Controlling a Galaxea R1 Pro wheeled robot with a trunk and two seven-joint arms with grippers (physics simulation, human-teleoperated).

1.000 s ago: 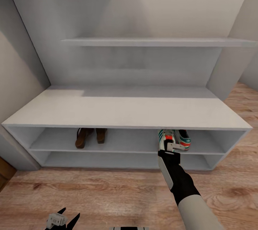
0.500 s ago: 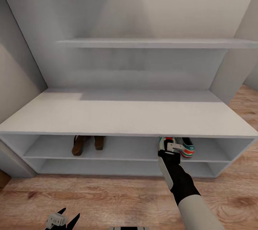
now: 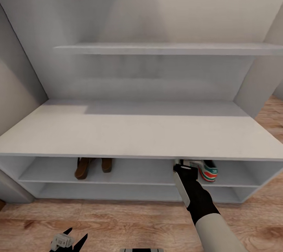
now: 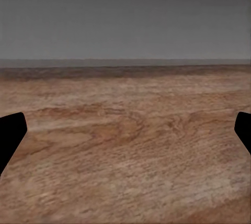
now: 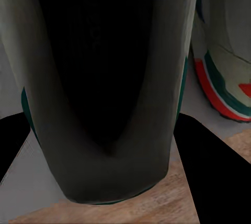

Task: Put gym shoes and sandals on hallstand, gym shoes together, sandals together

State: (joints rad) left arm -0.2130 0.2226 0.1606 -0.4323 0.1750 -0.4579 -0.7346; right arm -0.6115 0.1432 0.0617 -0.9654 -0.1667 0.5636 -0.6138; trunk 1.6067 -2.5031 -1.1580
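The pale grey hallstand (image 3: 129,134) stands close in front of me. On its upper open shelf, at the left, the two brown sandals (image 3: 91,165) sit side by side. At the right of that shelf lies one gym shoe (image 3: 208,170), cream with green stripes and red. My right gripper (image 3: 186,163) reaches under the top just left of it. In the right wrist view its fingers (image 5: 214,166) press the sides of the other gym shoe (image 5: 104,182), with the first gym shoe (image 5: 225,77) right beside it. My left gripper (image 3: 70,240) hangs open, low over the corridor floor (image 3: 118,220).
A long floating shelf (image 3: 165,49) runs across the wall above the hallstand's flat top. The lower shelf level (image 3: 118,191) is bare. Grey walls close in at left and right. The left wrist view looks along the wood planks (image 4: 125,140).
The whole view has moved closer to the hallstand. My right gripper and its gym shoe have gone deeper under the top, so less of the shoe shows. The left gripper has stayed where it was.
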